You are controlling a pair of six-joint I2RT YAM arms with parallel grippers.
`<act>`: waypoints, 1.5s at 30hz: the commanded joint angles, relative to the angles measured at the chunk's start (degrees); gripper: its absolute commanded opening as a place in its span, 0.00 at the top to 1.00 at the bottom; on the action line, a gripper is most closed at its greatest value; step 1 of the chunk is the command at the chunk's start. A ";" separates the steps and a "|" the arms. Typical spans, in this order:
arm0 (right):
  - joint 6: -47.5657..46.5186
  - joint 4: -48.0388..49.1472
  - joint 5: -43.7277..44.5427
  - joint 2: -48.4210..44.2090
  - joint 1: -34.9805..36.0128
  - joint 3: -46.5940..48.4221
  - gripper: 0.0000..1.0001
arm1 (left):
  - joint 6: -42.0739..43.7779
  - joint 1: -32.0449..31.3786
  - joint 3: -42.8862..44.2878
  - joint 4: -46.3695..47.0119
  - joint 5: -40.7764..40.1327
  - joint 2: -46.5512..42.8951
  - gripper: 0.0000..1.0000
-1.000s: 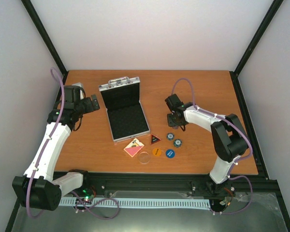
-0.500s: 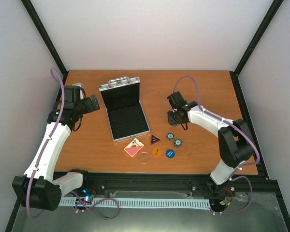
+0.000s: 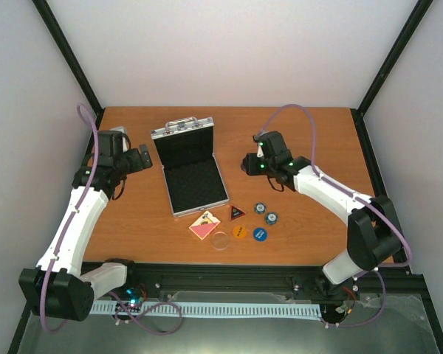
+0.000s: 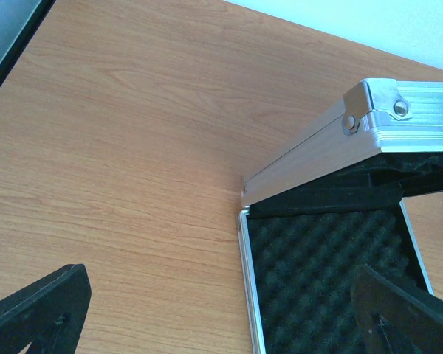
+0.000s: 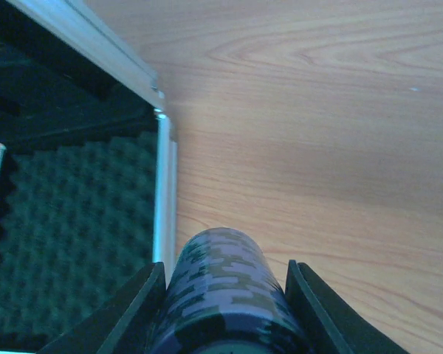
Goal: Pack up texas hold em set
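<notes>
The silver case (image 3: 184,132) stands open at the table's middle left, black foam showing. My right gripper (image 3: 249,164) hovers just right of it, shut on a stack of blue-white chips (image 5: 220,291); the case's aluminium rim (image 5: 165,199) lies directly left of the stack. My left gripper (image 3: 144,157) stays open beside the case's left edge (image 4: 244,258), nothing between its fingers (image 4: 40,310). In front of the case lie two chip stacks (image 3: 260,208), a red-black triangle (image 3: 237,212), an orange disc (image 3: 239,232), a blue disc (image 3: 260,234), a clear disc (image 3: 221,240) and the pink card deck (image 3: 204,225).
Black frame posts (image 3: 387,66) and white walls close in the table at the back and sides. A black rail (image 3: 236,276) runs along the near edge by the arm bases.
The right arm has stretched out, carrying the chip stack left and back toward the open case. The left arm has not moved.
</notes>
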 commanded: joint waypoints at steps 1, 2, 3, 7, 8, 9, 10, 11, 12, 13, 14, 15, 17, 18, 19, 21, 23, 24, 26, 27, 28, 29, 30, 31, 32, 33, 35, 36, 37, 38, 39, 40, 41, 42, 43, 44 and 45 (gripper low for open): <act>2.27 11.54 0.45 1.93 3.37 2.11 0.97 | -0.96 -0.22 1.07 -0.12 0.18 0.06 0.00; 2.44 12.70 1.13 2.85 4.05 2.42 0.97 | -0.98 -0.27 0.98 -0.10 0.18 0.06 0.00; 2.66 13.90 2.02 3.54 4.68 2.72 0.97 | -1.06 -0.22 0.97 -0.07 0.22 0.02 0.00; 3.58 15.92 4.18 5.90 6.74 3.89 0.97 | -1.38 -0.22 0.97 -0.19 0.81 -0.28 0.00; 3.94 16.28 3.95 5.99 6.94 3.79 0.97 | -1.38 -0.22 0.91 -0.34 1.06 -0.46 0.00; 4.31 16.67 3.42 5.91 7.00 3.54 0.97 | -1.44 -0.24 0.77 -0.49 1.20 -0.70 0.00; 4.54 17.27 2.69 5.61 7.00 3.06 0.97 | -1.53 -0.24 0.48 -0.65 1.23 -0.99 0.00; 4.48 17.67 1.88 5.29 7.01 2.78 0.97 | -1.54 -0.22 0.14 -0.57 1.34 -1.32 0.00; 4.40 17.76 1.47 5.11 7.01 2.65 0.97 | -1.53 -0.22 -0.23 -0.51 1.59 -1.54 0.00; 4.33 17.65 1.09 4.92 7.05 2.54 0.97 | -1.74 -0.22 -0.54 -0.50 1.99 -1.86 0.00; 4.32 17.91 0.80 4.71 7.01 2.30 0.97 | -1.99 -0.23 -0.84 -0.39 2.59 -2.09 0.00; 4.27 18.53 0.49 4.49 7.01 1.83 0.97 | -2.27 -0.22 -1.28 -0.23 3.36 -2.38 0.00; 4.36 19.69 -0.14 4.49 7.09 0.98 0.97 | -2.63 -0.23 -1.87 -0.02 4.00 -2.82 0.00; 4.28 20.10 -0.29 4.72 7.17 0.94 0.97 | -2.68 -0.26 -2.11 -0.06 3.97 -2.97 0.00; 4.24 20.51 -0.26 5.02 7.32 0.79 0.97 | -2.66 -0.23 -2.20 -0.17 3.77 -3.15 0.00; 4.28 22.08 -0.32 5.68 7.67 0.47 0.97 | -2.57 -0.24 -2.27 -0.48 3.16 -3.34 0.00; 4.42 24.07 -0.13 6.52 8.14 0.18 0.97 | -2.62 -0.22 -2.56 -0.54 2.90 -3.74 0.00; 4.35 24.81 0.33 7.00 8.53 0.41 0.97 | -2.69 -0.22 -2.73 -0.43 2.90 -3.88 0.00; 3.51 26.26 2.28 8.14 9.70 1.09 0.97 | -2.69 -0.22 -2.89 -0.34 2.97 -3.91 0.00; 3.00 26.90 3.51 8.67 10.23 1.43 0.97 | -2.69 -0.22 -2.89 -0.33 3.06 -3.85 0.00; 2.45 27.65 4.84 9.33 10.87 1.81 0.97 | -2.72 -0.23 -2.82 -0.35 3.13 -3.75 0.00; 2.13 28.37 6.18 10.14 11.36 2.18 0.97 | -2.72 -0.22 -2.81 -0.29 3.12 -3.66 0.00; 1.88 29.16 7.51 10.95 11.84 2.37 0.97 | -2.70 -0.22 -2.81 -0.28 3.23 -3.57 0.00; 1.75 29.72 8.76 11.94 12.25 2.73 0.97 | -2.70 -0.22 -2.87 -0.29 3.29 -3.52 0.00; 1.72 30.19 9.89 12.85 12.54 3.10 0.97 | -2.69 -0.22 -2.89 -0.25 3.41 -3.58 0.00; 1.65 30.68 11.51 13.87 12.97 3.40 0.97 | -2.69 -0.24 -2.89 -0.24 3.56 -3.62 0.00; 1.32 32.08 13.92 15.61 13.55 3.76 0.97 | -2.69 -0.23 -2.96 -0.28 3.68 -3.87 0.00; 1.07 32.91 14.98 16.43 13.79 3.89 0.97 | -2.78 -0.22 -2.98 -0.23 3.69 -4.03 0.00; 0.78 34.76 16.20 18.30 13.89 4.51 0.97 | -2.78 -0.22 -3.14 -0.15 3.74 -4.24 0.00; 0.43 35.20 16.65 19.15 13.94 5.08 0.97 | -2.85 -0.22 -3.22 -0.14 3.70 -4.32 0.00; 0.19 35.55 16.98 19.93 13.95 5.62 0.97 | -2.86 -0.22 -3.29 -0.07 3.73 -4.33 0.00; -0.16 35.94 17.13 20.86 13.95 6.25 0.97 | -2.81 -0.22 -3.33 -0.09 3.74 -4.33 0.00; -0.55 36.42 17.08 21.57 13.94 6.81 0.97 | -2.80 -0.26 -3.33 -0.13 3.69 -4.33 0.00; -0.90 36.89 17.03 22.38 13.95 7.25 0.97 | -2.70 -0.22 -3.38 -0.15 3.69 -4.23 0.00; -1.30 37.26 16.80 22.97 13.94 7.82 0.97 | -2.74 -0.22 -3.42 -0.20 3.69 -4.24 0.00; -1.58 37.54 16.69 23.52 13.95 8.34 0.97 | -2.65 -0.22 -3.42 -0.16 3.69 -4.25 0.00; -1.91 37.77 16.56 24.08 13.95 8.87 0.97 | -2.61 -0.22 -3.42 -0.15 3.69 -4.21 0.00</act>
